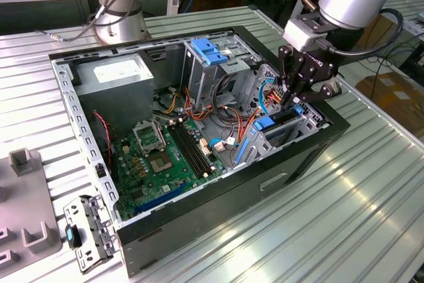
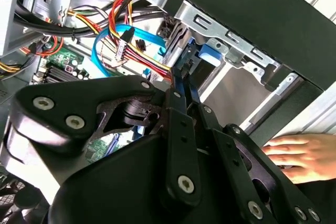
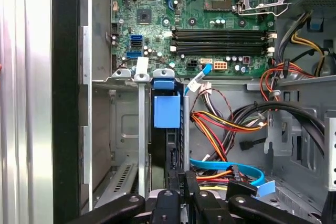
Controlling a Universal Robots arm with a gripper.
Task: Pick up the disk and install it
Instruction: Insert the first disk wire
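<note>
The disk stands on edge in the drive cage at the exterior view's right end of the open computer case. Its blue carrier and dark slab edge sit between the cage's metal walls in the first wrist view. My gripper reaches down into that cage from above. In both wrist views its black fingers are close together, pinched on the disk's thin upper edge. The blue carrier shows just beyond the fingertips in the second wrist view.
Red, yellow and blue cables crowd the space beside the cage. The motherboard lies in the case floor, with a tall drive bay and blue latch behind. A person's hand rests outside the case wall. A loose metal bracket lies on the table.
</note>
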